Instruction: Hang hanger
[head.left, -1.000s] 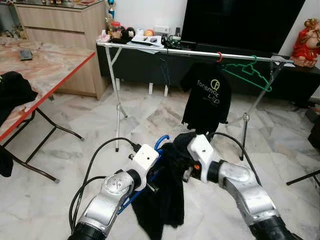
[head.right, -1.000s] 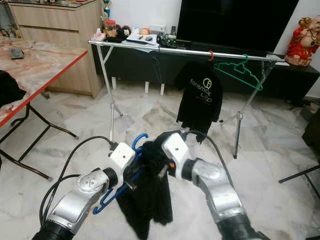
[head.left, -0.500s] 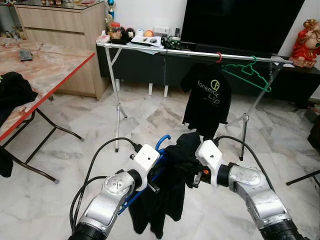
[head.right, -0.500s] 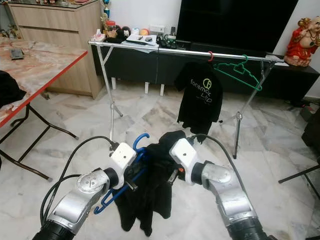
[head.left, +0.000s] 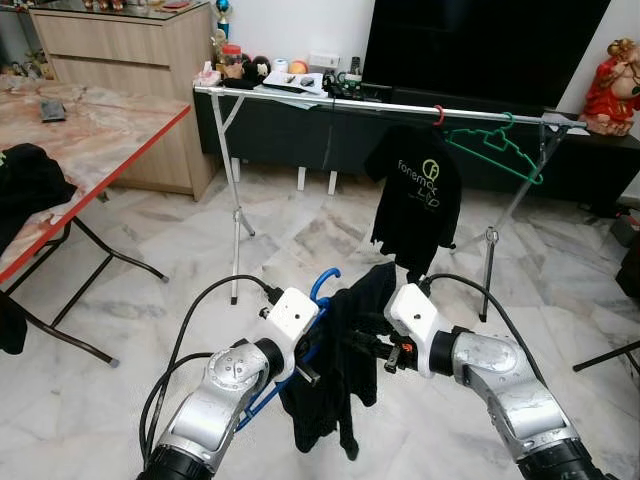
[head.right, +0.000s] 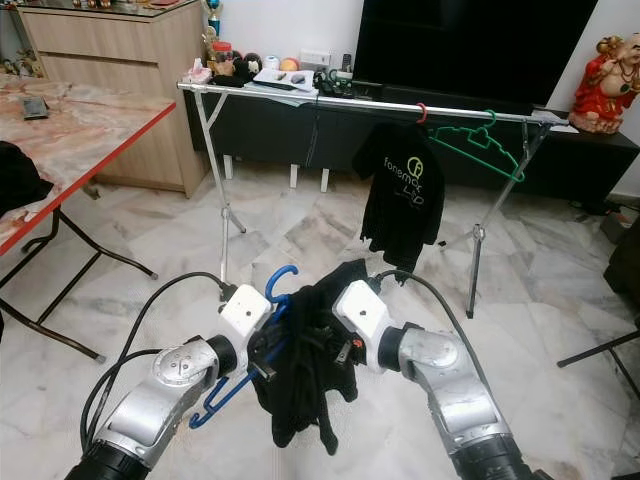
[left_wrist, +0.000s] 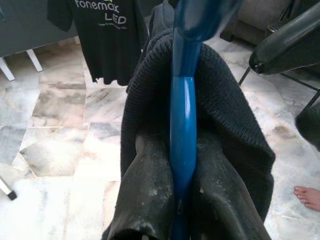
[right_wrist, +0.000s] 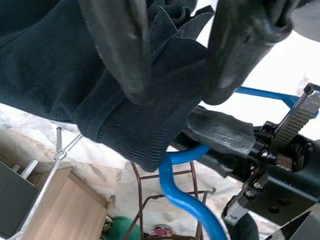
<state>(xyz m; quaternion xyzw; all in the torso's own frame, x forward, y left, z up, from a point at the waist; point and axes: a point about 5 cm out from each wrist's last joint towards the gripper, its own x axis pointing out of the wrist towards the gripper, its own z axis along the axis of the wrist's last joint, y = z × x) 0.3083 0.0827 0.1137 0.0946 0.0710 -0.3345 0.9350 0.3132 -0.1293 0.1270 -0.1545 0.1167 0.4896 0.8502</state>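
Note:
My left gripper (head.left: 316, 342) is shut on a blue hanger (left_wrist: 183, 125), whose hook (head.left: 322, 283) rises above the wrist. A black garment (head.left: 335, 395) is draped over the hanger and hangs down between my two arms. My right gripper (right_wrist: 175, 55) is shut on a fold of that garment just right of the hanger, low in front of me. The clothes rack's metal rail (head.left: 380, 104) runs across the room ahead, some way off. On it hang a black printed T-shirt (head.left: 415, 195) and an empty green hanger (head.left: 495, 150).
A marble-topped table with a red edge (head.left: 100, 140) stands on the left with a dark cloth (head.left: 25, 185) on it. Behind the rack are a cluttered low TV console (head.left: 290, 80) and a red statue (head.left: 612, 85). A person's bare foot (left_wrist: 307, 196) is on the floor.
My right gripper has barely moved. The garment now hangs in a slightly shorter fall from the hanger.

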